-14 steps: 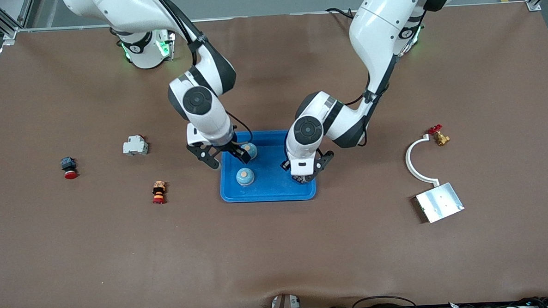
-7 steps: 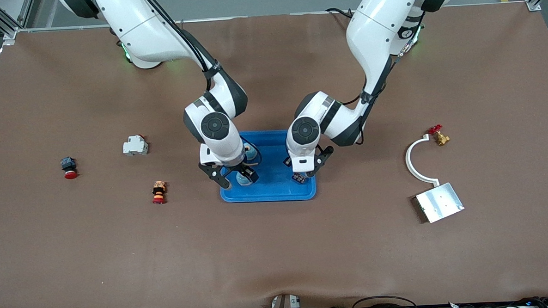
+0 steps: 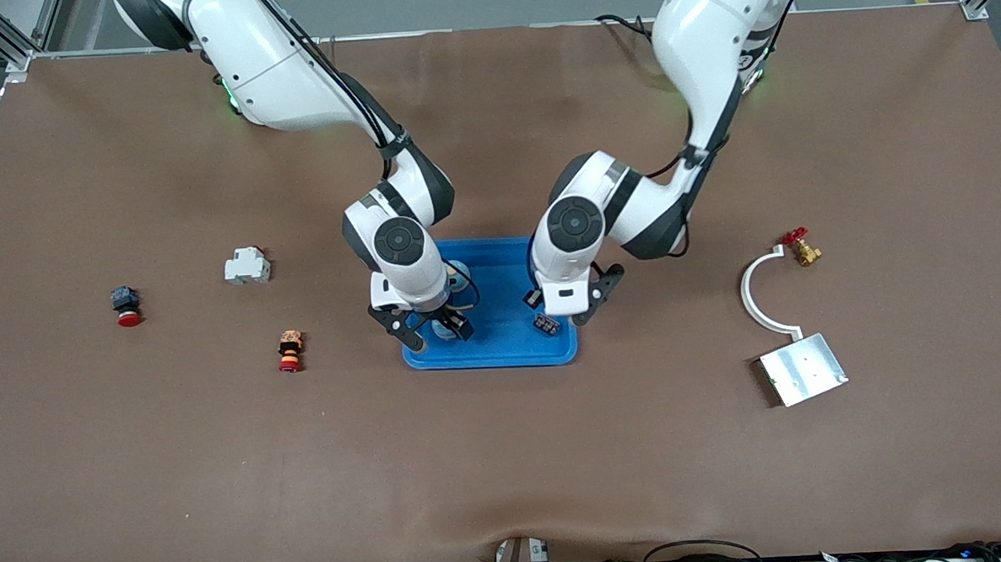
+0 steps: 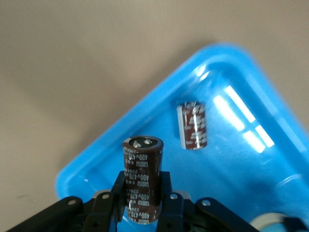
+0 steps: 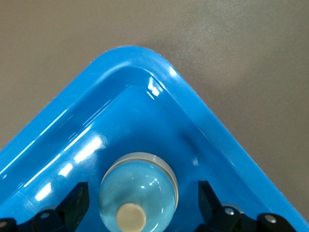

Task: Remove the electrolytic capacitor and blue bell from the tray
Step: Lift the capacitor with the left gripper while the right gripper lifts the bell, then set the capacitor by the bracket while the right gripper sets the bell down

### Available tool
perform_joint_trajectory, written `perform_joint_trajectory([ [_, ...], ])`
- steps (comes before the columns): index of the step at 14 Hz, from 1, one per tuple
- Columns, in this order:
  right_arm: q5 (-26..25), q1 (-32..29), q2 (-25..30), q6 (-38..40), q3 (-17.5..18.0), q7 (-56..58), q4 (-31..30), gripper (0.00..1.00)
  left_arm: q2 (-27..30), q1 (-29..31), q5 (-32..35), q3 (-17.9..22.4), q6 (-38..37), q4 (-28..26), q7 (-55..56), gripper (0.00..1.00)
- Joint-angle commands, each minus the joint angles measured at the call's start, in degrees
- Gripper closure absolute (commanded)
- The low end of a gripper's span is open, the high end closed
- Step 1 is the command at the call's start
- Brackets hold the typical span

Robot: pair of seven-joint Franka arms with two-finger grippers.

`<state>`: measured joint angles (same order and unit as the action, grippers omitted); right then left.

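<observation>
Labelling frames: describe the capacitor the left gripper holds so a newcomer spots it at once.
Find the blue tray mid-table; the left gripper hangs over its end toward the left arm. The held capacitor is the dark brown cylinder between the fingers, standing clear above the tray floor, unlike the loose capacitor lying flat on it.

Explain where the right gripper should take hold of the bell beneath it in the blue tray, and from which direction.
Grip the bell across the widest, lowest part of its dome, coming straight down from above. It stands upright with its button on top; higher up, the smooth dome would probably slip. The tray wall nearby hinders a sideways approach, and the open right gripper straddles it.
</observation>
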<state>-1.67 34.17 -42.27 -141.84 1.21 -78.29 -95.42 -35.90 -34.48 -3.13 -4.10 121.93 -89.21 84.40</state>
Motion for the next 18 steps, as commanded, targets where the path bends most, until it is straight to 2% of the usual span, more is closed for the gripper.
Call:
perform_joint_trajectory([
  [1, -1.3, 0.5, -1.3, 0.2, -0.2, -1.8, 2.0, 0.0, 5.0, 3.0, 6.2, 0.1, -7.2, -1.8, -1.2, 1.0],
  [2, -1.4, 0.7, -1.8, 0.2, -0.2, -1.7, 2.4, 0.0, 5.5, 4.5, 7.7, 0.0, -9.1, -1.8, -3.1, 1.0],
  [3, -1.6, 0.7, -2.0, 0.2, -0.2, -1.4, 2.9, 0.27, 6.2, 6.2, 8.0, 0.0, -10.2, -2.7, -4.6, 1.0],
  [5, -1.8, 0.4, -2.0, 0.2, -0.2, -1.6, 3.1, 0.94, 8.1, 9.4, 8.3, 0.1, -10.3, -6.0, -8.5, 1.0],
  [6, -1.5, 0.5, -2.0, 0.4, -0.2, -1.7, 3.2, 1.0, 8.9, 11.0, 8.9, 0.1, -10.3, -7.8, -10.7, 1.0],
  [8, -0.9, 0.4, -1.8, 1.1, -0.1, -1.6, 4.2, 1.0, 9.4, 14.2, 13.0, -0.2, -9.7, -11.0, -12.6, 1.0],
  [10, -0.5, 0.1, -1.1, 3.3, 0.0, -3.6, 5.9, 1.0, 8.4, 16.5, 14.5, -0.2, -6.5, -13.3, -12.8, 1.0],
  [12, -0.5, -1.0, -0.9, 14.6, 0.2, -2.2, 12.2, 1.0, 7.5, 18.4, 15.4, -0.1, -2.0, -16.0, -15.0, 1.0],
  [14, -0.1, -3.3, 0.9, 21.0, 0.6, 3.8, 14.1, 1.0, 6.4, 20.7, 16.8, -0.1, 1.9, -17.0, -16.4, 1.0],
  [15, 1.0, -4.8, 3.4, 21.4, 0.5, 8.0, 13.1, 1.0, 5.4, 21.1, 17.7, -0.2, 3.4, -17.1, -16.4, 1.0],
  [18, 2.5, -11.1, 12.5, 20.7, 0.5, 21.3, 3.0, 1.0, 3.4, 21.2, 18.2, 0.0, 5.2, -17.1, -16.5, 1.0],
])
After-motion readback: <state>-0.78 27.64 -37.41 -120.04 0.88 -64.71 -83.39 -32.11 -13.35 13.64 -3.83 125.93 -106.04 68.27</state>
